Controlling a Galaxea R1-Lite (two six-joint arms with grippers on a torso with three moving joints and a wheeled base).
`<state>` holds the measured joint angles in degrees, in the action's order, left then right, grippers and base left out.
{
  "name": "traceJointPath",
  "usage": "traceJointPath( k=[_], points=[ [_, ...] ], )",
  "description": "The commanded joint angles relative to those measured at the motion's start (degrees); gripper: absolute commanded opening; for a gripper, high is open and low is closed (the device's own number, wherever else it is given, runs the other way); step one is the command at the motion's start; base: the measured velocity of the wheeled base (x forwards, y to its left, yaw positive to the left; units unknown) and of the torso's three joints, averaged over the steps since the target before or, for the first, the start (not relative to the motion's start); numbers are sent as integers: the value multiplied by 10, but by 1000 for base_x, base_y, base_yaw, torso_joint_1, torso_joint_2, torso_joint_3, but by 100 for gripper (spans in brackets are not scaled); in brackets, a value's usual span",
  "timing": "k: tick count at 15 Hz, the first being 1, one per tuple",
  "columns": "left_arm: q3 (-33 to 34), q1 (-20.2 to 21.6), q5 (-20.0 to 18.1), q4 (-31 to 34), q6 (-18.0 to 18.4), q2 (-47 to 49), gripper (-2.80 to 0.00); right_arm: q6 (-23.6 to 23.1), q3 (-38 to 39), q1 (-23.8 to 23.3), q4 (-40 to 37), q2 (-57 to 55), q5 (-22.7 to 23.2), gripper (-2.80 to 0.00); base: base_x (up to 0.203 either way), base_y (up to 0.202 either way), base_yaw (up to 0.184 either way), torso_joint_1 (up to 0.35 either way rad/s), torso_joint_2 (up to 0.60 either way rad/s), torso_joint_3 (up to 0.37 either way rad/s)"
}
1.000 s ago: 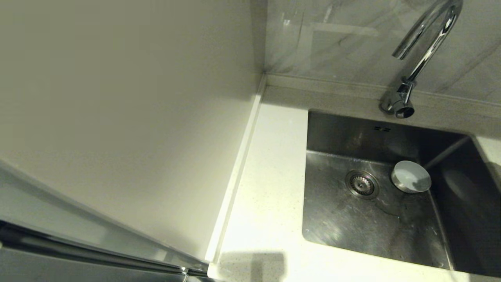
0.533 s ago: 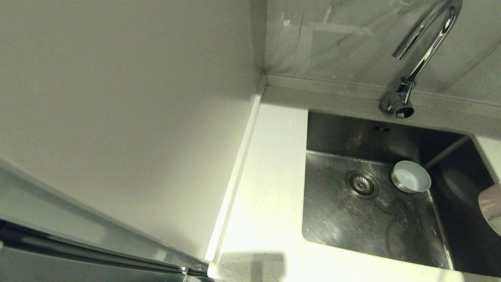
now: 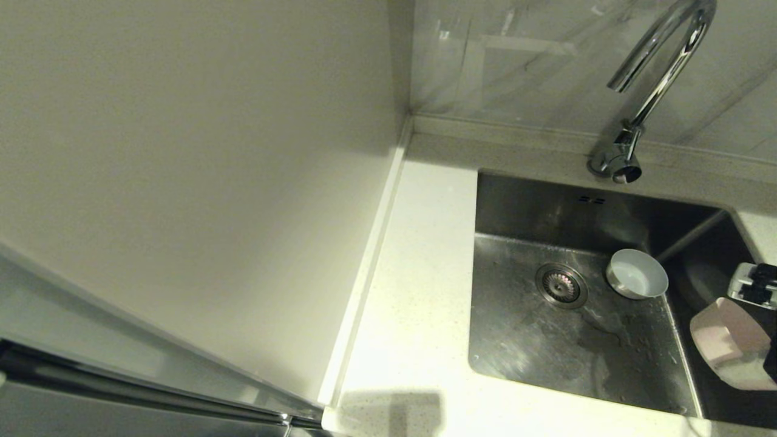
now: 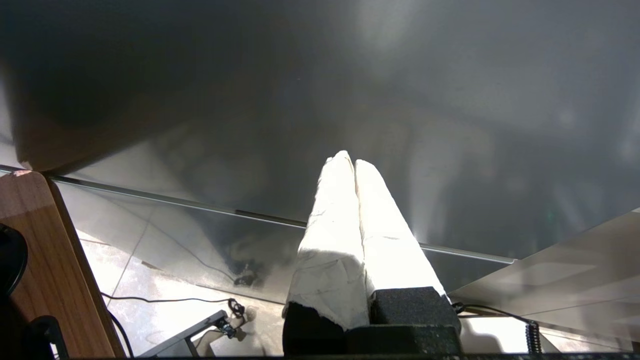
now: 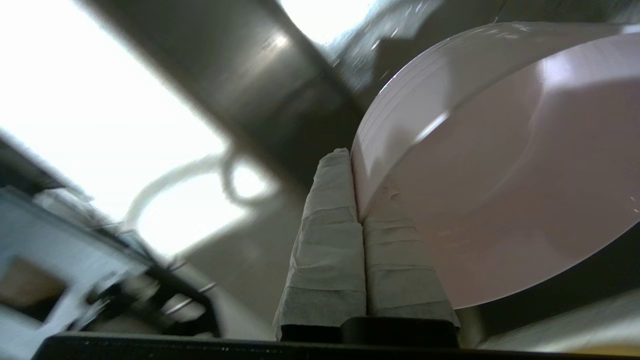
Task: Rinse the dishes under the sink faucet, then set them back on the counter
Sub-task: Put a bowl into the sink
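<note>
A white bowl [image 3: 637,274] stands upright on the floor of the steel sink [image 3: 546,352], just right of the round drain [image 3: 561,285]. At the head view's right edge my right gripper [image 5: 350,160] is shut on the rim of the pale pink bowl [image 3: 725,343], which hangs tilted over the sink's right side. Up close the pink bowl [image 5: 500,175] shows its inside. The chrome faucet [image 3: 652,79] arches above the sink's back edge; no water runs from it. The yellow-green bowl is out of view. My left gripper [image 4: 348,162] is shut and empty, parked away from the sink.
The white speckled counter [image 3: 413,291] runs along the sink's left and front. A cream wall panel [image 3: 212,182] rises left of it, and a marbled backsplash [image 3: 516,60] stands behind the faucet.
My right gripper has come in from the right edge with the pink bowl, moving left over the sink's right side. The white bowl has not moved.
</note>
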<state>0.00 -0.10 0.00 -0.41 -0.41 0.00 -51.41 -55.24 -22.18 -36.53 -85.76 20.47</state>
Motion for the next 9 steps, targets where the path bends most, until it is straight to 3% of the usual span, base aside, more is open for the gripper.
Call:
traceJointPath(
  k=[1, 9],
  points=[
    [2, 0, 0, 0, 0, 0, -280, -3, 5, 27, 86, -61, -14, -280, 0, 0, 0, 0, 0, 0],
    [2, 0, 0, 0, 0, 0, -280, -3, 7, 32, 314, -216, -83, -280, 0, 0, 0, 0, 0, 0]
  ],
)
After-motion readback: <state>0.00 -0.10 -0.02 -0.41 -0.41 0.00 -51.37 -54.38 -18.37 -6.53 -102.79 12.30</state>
